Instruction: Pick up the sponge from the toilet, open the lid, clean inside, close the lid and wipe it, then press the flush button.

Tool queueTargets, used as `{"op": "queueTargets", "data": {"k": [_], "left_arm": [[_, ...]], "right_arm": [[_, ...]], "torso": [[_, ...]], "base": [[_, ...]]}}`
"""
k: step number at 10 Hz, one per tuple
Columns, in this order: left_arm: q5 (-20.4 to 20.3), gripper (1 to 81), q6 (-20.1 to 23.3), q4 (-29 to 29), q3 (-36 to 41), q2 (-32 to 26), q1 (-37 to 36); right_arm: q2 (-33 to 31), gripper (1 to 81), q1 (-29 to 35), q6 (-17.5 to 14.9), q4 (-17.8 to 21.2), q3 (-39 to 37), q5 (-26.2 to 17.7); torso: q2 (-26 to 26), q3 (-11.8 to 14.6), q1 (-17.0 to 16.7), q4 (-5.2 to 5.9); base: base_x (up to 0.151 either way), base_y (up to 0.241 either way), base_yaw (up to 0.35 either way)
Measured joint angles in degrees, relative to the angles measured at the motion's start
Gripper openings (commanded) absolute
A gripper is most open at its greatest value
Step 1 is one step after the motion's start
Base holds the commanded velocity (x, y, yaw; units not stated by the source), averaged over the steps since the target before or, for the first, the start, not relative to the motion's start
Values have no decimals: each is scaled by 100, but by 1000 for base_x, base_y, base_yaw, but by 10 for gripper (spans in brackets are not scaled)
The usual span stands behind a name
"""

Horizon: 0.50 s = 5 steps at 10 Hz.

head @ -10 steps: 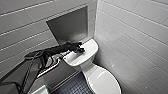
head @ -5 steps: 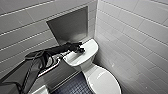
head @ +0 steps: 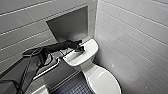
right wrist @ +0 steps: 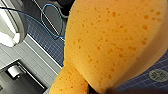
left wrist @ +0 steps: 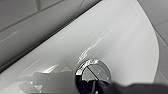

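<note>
1. Currently, left gripper (head: 81,49) sits over the tank top (head: 90,47) of the toilet (head: 100,80); open or closed: cannot tell.
2. Flush button (left wrist: 93,75): round, shiny, set in the tank top, with a dark robot part at its edge.
3. Right gripper (right wrist: 98,90) is clamped on the sponge (right wrist: 110,45), orange, held above the blue tiled floor (right wrist: 50,50).
4. Toilet lid (head: 105,82) is down.

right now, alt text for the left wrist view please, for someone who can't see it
Close-up of a round, shiny chrome flush button, split down its middle, set in the glossy white ceramic tank top. A dark blurred part of the robot overlaps one edge of the button, and grey wall tiles run behind the tank.
</note>
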Motion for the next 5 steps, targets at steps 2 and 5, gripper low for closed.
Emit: {"op": "queueTargets", "data": {"k": [2, 5], "left_arm": [[63, 10, -172, -61, 449, -190, -204], [24, 10, -155, -100, 1253, -616, -333]], "right_arm": [[2, 10, 0, -2, 0, -5, 0], [2, 10, 2, -2, 0, -5, 0]], "torso": [[0, 0, 0, 0], [0, 0, 2, 0]], "base": [[0, 0, 0], [0, 0, 0]]}}
